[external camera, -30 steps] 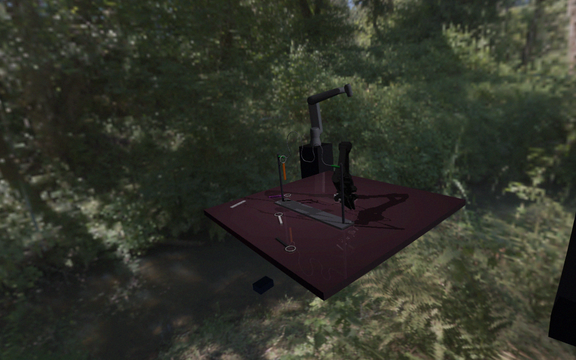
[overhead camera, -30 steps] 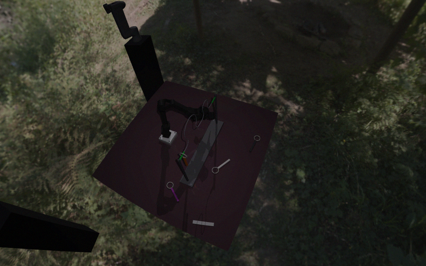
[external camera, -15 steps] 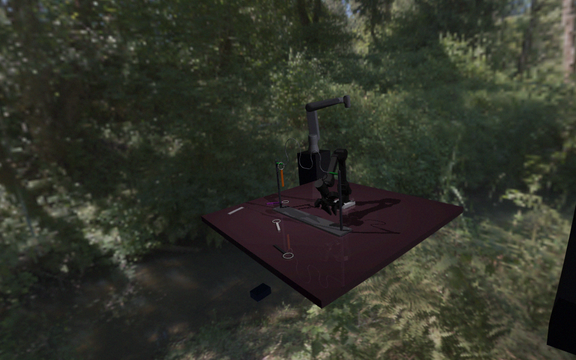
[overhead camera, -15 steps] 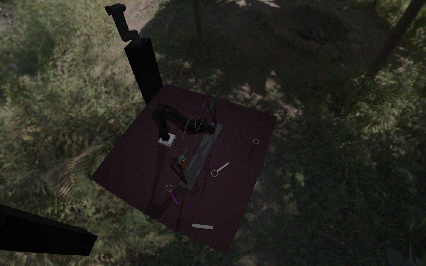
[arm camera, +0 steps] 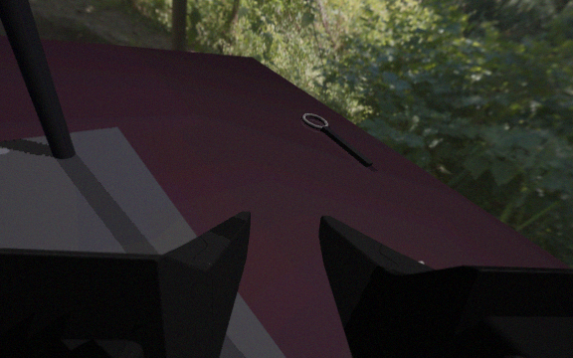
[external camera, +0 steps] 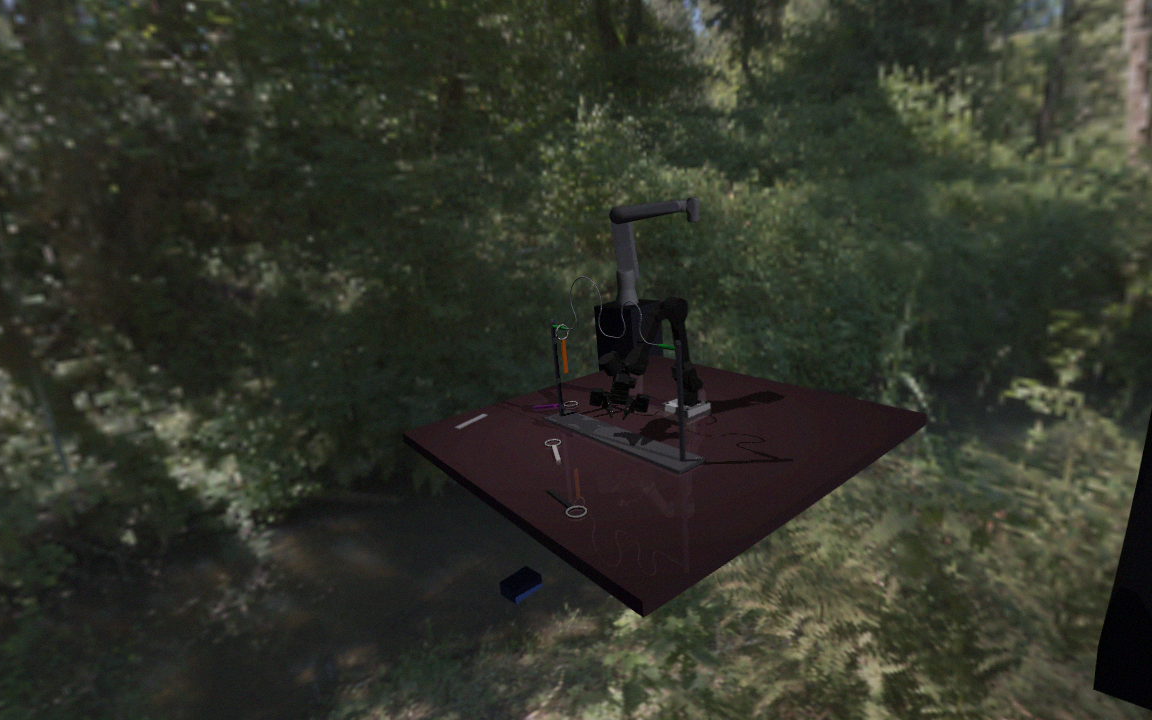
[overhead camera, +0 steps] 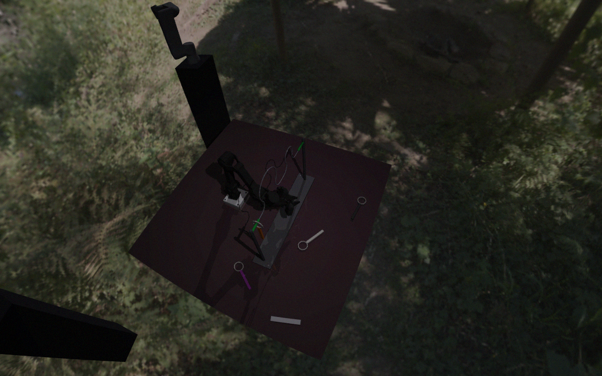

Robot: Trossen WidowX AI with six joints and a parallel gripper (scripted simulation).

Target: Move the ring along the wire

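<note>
Ring waits on its starting green as we line up the approach

In the exterior view, our ring (overhead camera: 255, 221) (external camera: 561, 332) hangs on the left green part (overhead camera: 255, 225) (external camera: 559, 326), beside the left post (overhead camera: 255, 248) (external camera: 558, 371), its orange handle (overhead camera: 260, 232) (external camera: 564, 355) pointing down. Our fingers (overhead camera: 296, 201) (external camera: 627, 411) stand partly open with nothing between them, low over the base strip (overhead camera: 273, 238) (external camera: 598, 433) (arm camera: 23, 199), well apart from the handle. We judge this the approach, before any grasp. Next we need to go left, staying off the grey wire (overhead camera: 262, 179) (external camera: 601, 308), and straddle the handle before closing.
</note>
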